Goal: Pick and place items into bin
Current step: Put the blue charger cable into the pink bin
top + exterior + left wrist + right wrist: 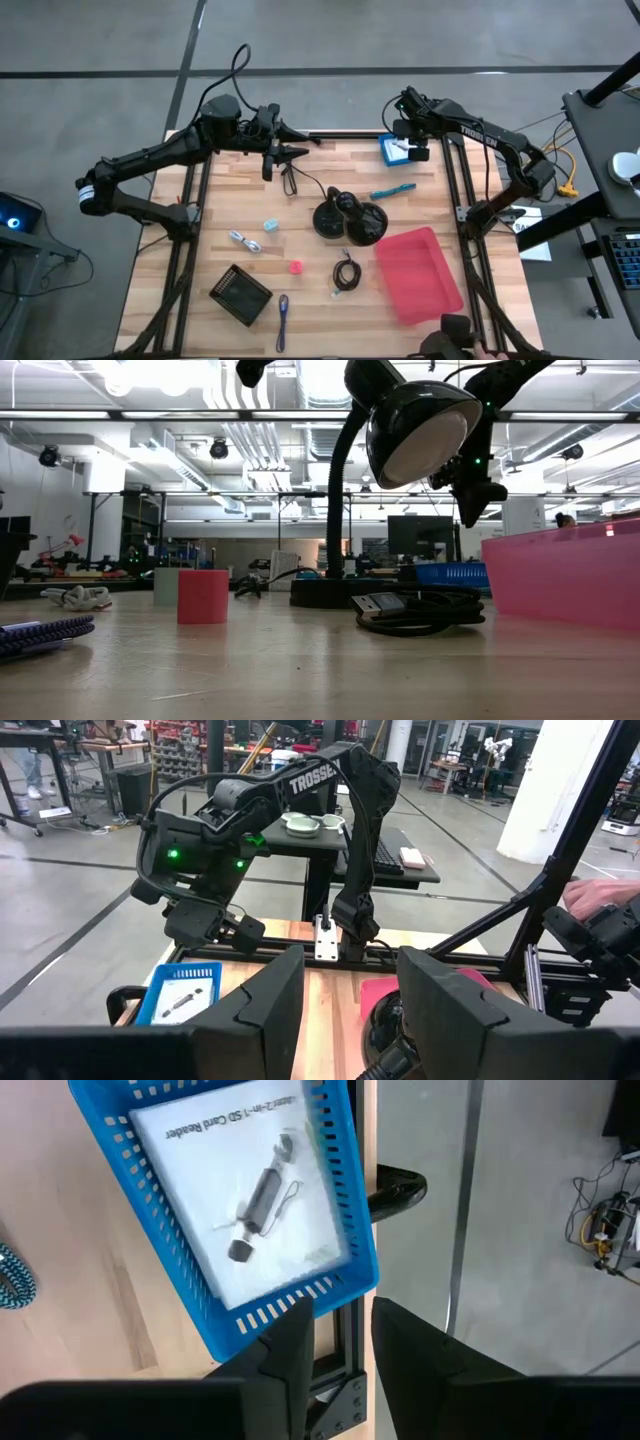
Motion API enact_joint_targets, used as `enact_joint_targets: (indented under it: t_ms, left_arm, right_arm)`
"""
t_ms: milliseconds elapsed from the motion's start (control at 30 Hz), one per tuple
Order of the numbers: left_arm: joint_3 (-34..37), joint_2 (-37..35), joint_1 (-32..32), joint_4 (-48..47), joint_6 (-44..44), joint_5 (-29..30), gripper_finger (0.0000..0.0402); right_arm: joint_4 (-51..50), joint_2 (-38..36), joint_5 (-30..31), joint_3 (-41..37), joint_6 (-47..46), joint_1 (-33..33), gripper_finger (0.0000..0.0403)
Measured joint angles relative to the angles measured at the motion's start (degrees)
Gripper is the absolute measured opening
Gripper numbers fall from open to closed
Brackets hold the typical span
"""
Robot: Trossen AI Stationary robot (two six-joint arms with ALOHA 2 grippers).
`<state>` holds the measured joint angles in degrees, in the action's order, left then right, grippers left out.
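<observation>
My right gripper (pixel 342 1345) hangs open over the right rim of a small blue slotted bin (pixel 350 1210) at the table's far right, tilted downward, with nothing between its fingers. A white flat packet (pixel 240 1190) with a dark card reader lies flat in that bin. My left gripper (pixel 350 990) is open and level, held high over the far left of the table (pixel 295 150). On the table lie a teal marker (pixel 393 189), a pale-blue cube (pixel 270 226), a pink cube (pixel 296 267), a silvery metal piece (pixel 245 241), a coiled black cable (pixel 346 272) and a purple pen (pixel 283 315).
A black desk lamp (pixel 350 215) stands mid-table, its cord running to the far edge. A pink bin (pixel 418 272) sits at the near right, and a black mesh box (pixel 240 293) at the near left. A person's hand (pixel 600 898) shows beyond the right side.
</observation>
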<state>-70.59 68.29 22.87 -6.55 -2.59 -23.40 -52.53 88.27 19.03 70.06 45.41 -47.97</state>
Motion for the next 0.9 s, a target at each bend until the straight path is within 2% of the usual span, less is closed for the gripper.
enact_joint_targets:
  t_ms: [333, 567, 633, 767, 900]
  left_arm:
    - [0.00, 0.00, 0.00, 0.00, 0.00, 0.00, 0.0147]
    - [0.00, 0.00, 0.00, -0.02, 0.00, 0.00, 0.0147]
    - [0.01, 0.00, -0.01, -0.01, 0.00, -0.01, 0.0147]
    - [0.02, 0.00, -0.02, -0.04, -0.01, 0.00, 0.0147]
    - [0.04, 0.00, -0.01, -0.04, -0.02, -0.02, 0.0147]
  right_arm:
    - [0.15, 0.00, 0.02, 0.00, -0.85, 0.00, 0.0093]
    - [0.68, -0.12, -0.50, 0.00, -9.74, -0.01, 0.0089]
    - [0.67, -0.66, -4.20, -0.02, -10.41, -0.06, 0.0088]
    - [0.98, -2.00, -16.41, 0.32, -10.40, -0.04, 0.0089]
    - [1.27, -2.71, -23.01, 1.40, -14.49, 0.02, 0.0084]
